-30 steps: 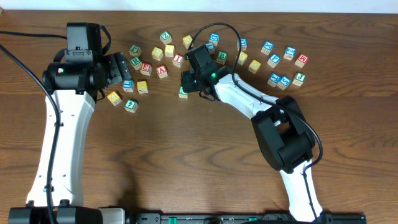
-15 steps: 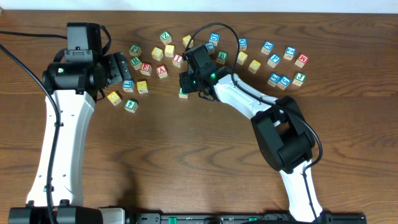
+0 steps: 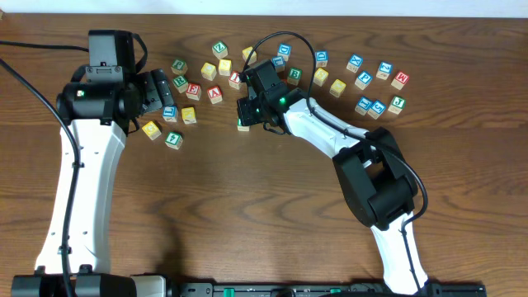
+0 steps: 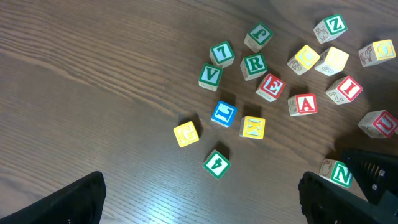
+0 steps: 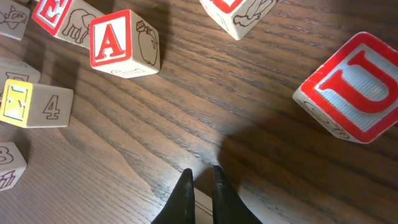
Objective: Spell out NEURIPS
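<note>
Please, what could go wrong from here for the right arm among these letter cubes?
1. The right gripper has its fingers almost together over the table. The N cube sits beside it, not between them, so it may push the cube instead of gripping it.
2. The U cube lies close by, and a sideways move could knock it away.
</note>
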`<control>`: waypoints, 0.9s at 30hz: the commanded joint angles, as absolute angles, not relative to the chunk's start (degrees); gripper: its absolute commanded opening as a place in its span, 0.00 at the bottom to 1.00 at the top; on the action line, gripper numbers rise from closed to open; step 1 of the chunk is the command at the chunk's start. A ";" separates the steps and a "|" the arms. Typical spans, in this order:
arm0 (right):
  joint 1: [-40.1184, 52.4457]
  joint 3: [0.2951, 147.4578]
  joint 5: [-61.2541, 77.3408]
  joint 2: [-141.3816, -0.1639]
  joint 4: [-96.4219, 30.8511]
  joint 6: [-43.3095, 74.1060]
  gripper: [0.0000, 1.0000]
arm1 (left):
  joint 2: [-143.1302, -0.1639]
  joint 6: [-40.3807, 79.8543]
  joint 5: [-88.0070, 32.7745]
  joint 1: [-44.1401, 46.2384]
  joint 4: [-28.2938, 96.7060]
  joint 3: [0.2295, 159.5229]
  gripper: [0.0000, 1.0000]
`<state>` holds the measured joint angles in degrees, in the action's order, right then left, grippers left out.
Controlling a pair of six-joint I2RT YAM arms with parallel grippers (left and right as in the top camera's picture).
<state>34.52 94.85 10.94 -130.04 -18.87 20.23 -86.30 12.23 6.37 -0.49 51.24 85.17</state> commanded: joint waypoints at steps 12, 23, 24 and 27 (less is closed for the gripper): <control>34.76 95.92 12.19 -130.45 -19.22 18.35 0.07 | -86.54 12.80 7.09 -0.69 51.79 85.23 0.98; 31.86 97.41 15.18 -125.67 -19.27 18.35 0.12 | -86.54 12.78 7.09 -0.69 51.77 85.23 0.98; 31.68 97.41 15.16 -124.88 -19.49 18.35 0.13 | -86.54 12.78 7.11 -0.69 51.75 85.23 0.98; 31.11 97.41 15.18 -121.99 -20.64 18.33 0.14 | -86.54 12.78 7.09 -0.69 51.75 85.23 0.98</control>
